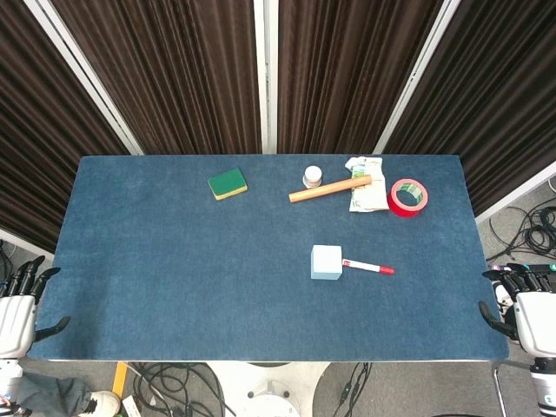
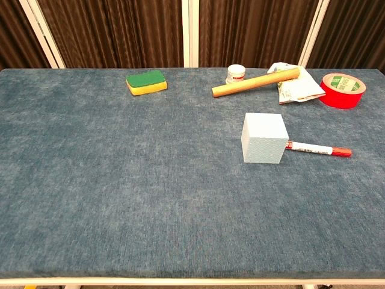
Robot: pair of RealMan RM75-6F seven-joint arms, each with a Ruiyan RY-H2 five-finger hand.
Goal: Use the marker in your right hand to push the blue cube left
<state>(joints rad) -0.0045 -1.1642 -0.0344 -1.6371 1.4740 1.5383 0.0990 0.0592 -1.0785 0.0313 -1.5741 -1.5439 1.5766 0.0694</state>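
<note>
A pale blue cube [image 1: 326,261] [image 2: 264,138] stands right of the table's middle. A white marker with a red cap [image 1: 367,267] [image 2: 318,149] lies flat on the cloth, its white end touching the cube's right side and its cap pointing right. My right hand [image 1: 521,300] hangs off the table's right front corner, fingers spread, holding nothing. At the left front corner my left hand [image 1: 22,300] sits off the table, also with fingers apart. Neither hand shows in the chest view.
Along the back of the blue table [image 1: 174,261] lie a green and yellow sponge [image 1: 228,183], a small white jar [image 1: 312,177], a wooden rod [image 1: 330,188], a crumpled white packet [image 1: 366,182] and a red tape roll [image 1: 408,197]. Dark curtains hang behind.
</note>
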